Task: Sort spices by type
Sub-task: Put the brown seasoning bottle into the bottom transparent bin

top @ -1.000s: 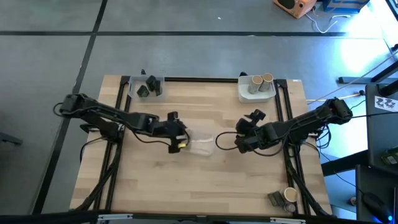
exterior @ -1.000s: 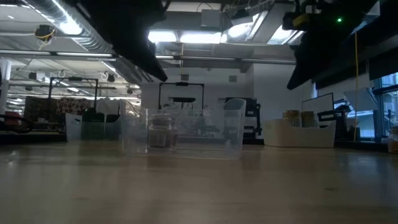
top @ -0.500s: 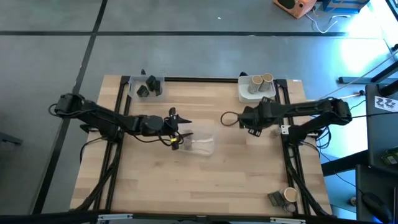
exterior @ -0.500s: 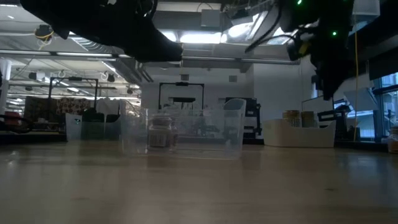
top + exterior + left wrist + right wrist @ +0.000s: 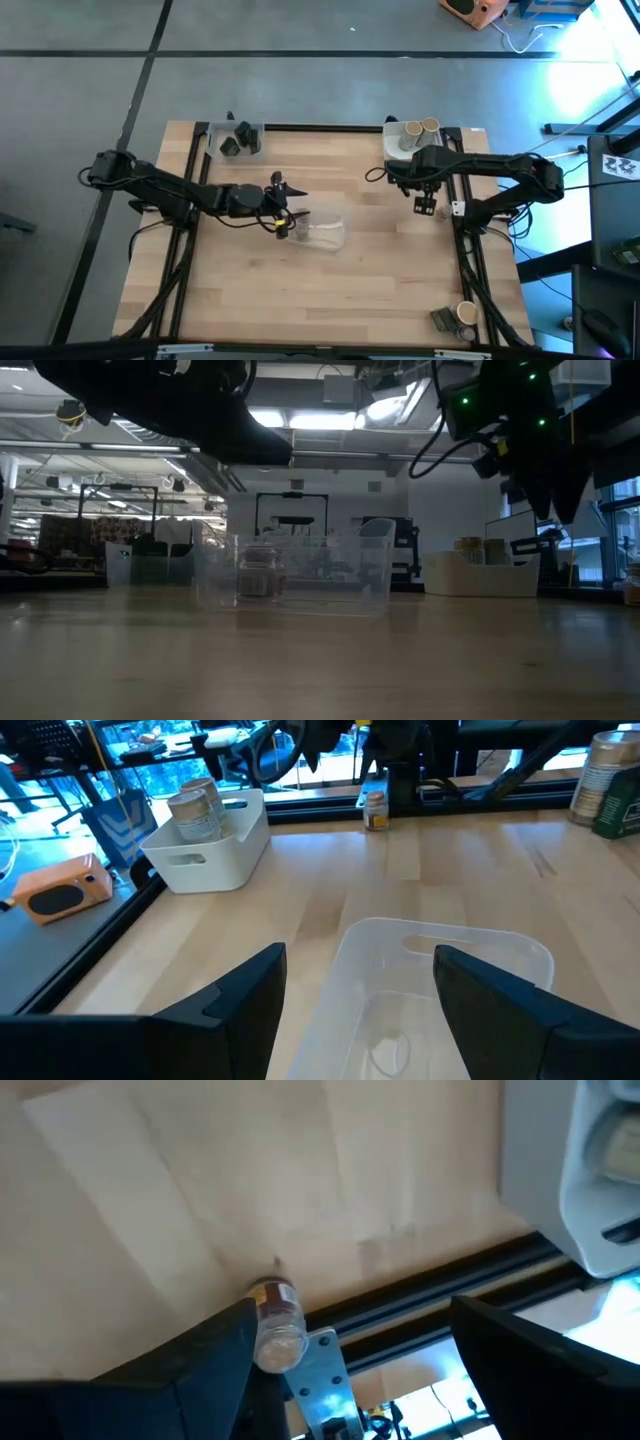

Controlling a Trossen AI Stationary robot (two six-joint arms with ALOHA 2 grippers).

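Clear tray (image 5: 322, 235) contents hard to see; right gripper (image 5: 425, 204), jaws wide, moved to table (image 5: 340, 300) edge; left gripper (image 5: 283, 222) part open, unchanged.

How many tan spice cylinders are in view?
3. One tan cylinder and another stand in the white tray at the far right corner; a third sits near the front right corner. The right arm overlaps the tray, so more may be hidden.

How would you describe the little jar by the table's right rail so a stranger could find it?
Start at the white tray in the table's far right corner, holding two tan cylinders. Just nearer, against the black rail, a small clear jar stands alone below the right gripper. Unlike the tan cylinders, it is see-through and sits outside any tray.
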